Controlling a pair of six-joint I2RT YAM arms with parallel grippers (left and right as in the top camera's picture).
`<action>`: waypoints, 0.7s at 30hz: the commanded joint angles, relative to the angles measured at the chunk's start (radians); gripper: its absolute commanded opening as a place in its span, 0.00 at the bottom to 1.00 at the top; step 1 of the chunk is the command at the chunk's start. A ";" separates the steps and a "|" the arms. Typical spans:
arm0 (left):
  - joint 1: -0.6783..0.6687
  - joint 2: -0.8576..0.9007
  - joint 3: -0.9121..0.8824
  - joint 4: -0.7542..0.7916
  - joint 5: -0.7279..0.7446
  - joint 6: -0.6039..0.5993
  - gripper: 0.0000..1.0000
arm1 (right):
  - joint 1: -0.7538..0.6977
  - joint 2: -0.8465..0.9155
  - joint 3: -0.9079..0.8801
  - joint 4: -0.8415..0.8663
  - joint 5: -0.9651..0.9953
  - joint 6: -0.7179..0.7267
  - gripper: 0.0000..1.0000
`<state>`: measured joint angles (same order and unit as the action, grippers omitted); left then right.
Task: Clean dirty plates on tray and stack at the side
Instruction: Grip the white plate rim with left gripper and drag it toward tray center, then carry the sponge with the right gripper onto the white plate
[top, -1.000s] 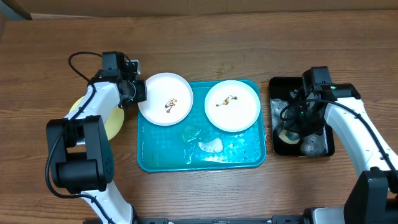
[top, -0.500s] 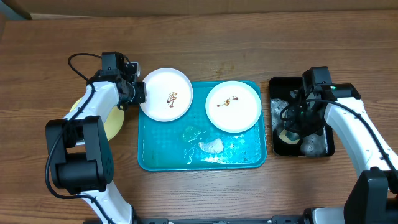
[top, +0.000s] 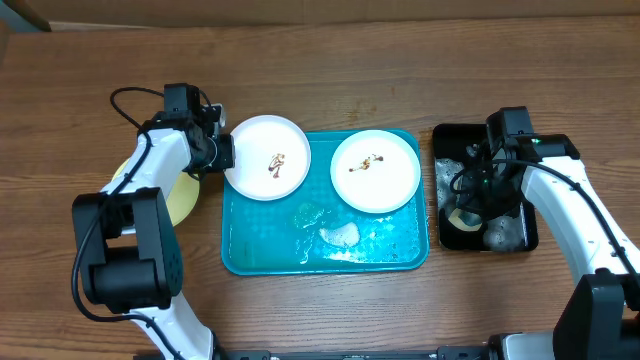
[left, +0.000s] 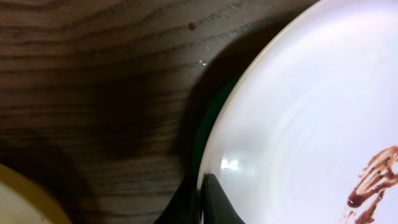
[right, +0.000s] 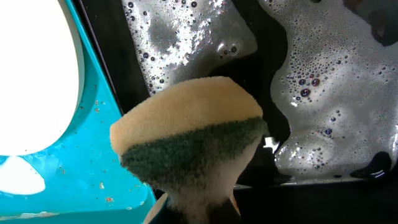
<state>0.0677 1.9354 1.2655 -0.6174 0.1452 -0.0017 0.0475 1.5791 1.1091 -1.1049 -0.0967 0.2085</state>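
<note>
Two white plates carry brown smears. The left plate (top: 268, 158) overhangs the upper left corner of the turquoise tray (top: 325, 255); my left gripper (top: 222, 150) is shut on its left rim. In the left wrist view the fingers (left: 211, 202) pinch that rim, and the plate (left: 311, 118) fills the right side. The right plate (top: 375, 170) lies flat on the tray. A pale yellow-green plate (top: 178, 195) sits on the table under my left arm. My right gripper (right: 196, 208) is shut on a yellow and green sponge (right: 193, 143).
A black tray (top: 485, 240) of soapy water (right: 311, 93) stands to the right of the turquoise tray (right: 81, 168), with my right gripper (top: 468, 200) over it. Foam and water (top: 340, 235) lie on the turquoise tray's front half. The wooden table (top: 400, 70) extends all around.
My left gripper has closed onto the left plate's rim, and the plate has shifted slightly to the front. The right arm and sponge have not moved.
</note>
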 joint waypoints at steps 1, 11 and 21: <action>-0.003 -0.047 0.001 -0.025 0.001 -0.015 0.04 | -0.002 -0.021 0.016 0.000 0.010 -0.004 0.04; -0.003 -0.094 0.001 -0.248 0.005 -0.122 0.04 | -0.002 -0.021 0.016 -0.002 0.008 -0.004 0.04; -0.058 -0.094 -0.010 -0.463 0.012 -0.197 0.04 | 0.028 -0.021 0.016 -0.009 -0.151 -0.006 0.04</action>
<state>0.0437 1.8664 1.2636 -1.0710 0.1455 -0.1638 0.0521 1.5791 1.1091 -1.1187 -0.1516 0.2081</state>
